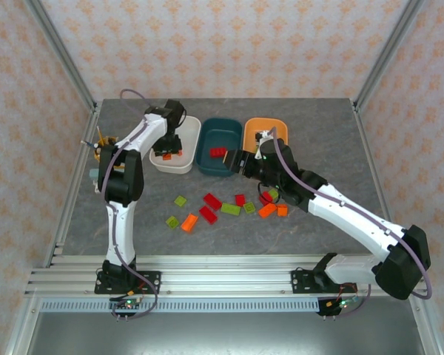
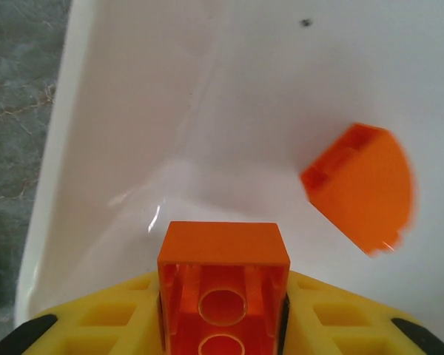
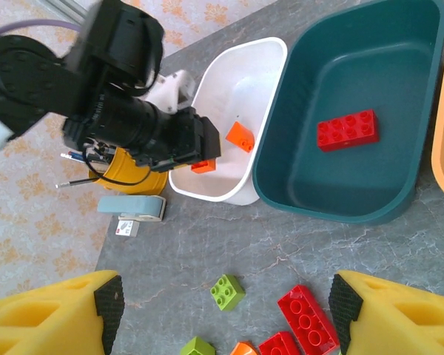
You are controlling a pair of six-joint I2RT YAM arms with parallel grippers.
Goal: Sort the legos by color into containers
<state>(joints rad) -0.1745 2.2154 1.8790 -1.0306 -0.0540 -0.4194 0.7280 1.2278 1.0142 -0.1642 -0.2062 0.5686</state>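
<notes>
My left gripper (image 2: 222, 310) hangs inside the white tub (image 1: 186, 129), shut on an orange brick (image 2: 222, 285). A second orange brick (image 2: 359, 185) lies on the tub floor to its right. The teal tub (image 1: 207, 164) holds one oblong red brick (image 3: 347, 130). The orange tub (image 1: 265, 127) stands furthest right. My right gripper (image 3: 222, 310) is open above the table in front of the teal tub, nothing between its fingers. Below it lie a lime brick (image 3: 227, 291) and a red brick (image 3: 308, 320). Several red, orange and lime bricks (image 1: 230, 209) are scattered mid-table.
A yellow cup with pens (image 1: 103, 144) stands left of the white tub, a small blue-grey object (image 3: 131, 205) in front of it. Metal frame posts (image 1: 63, 55) rise at the table's back corners, and the patterned walls close in behind.
</notes>
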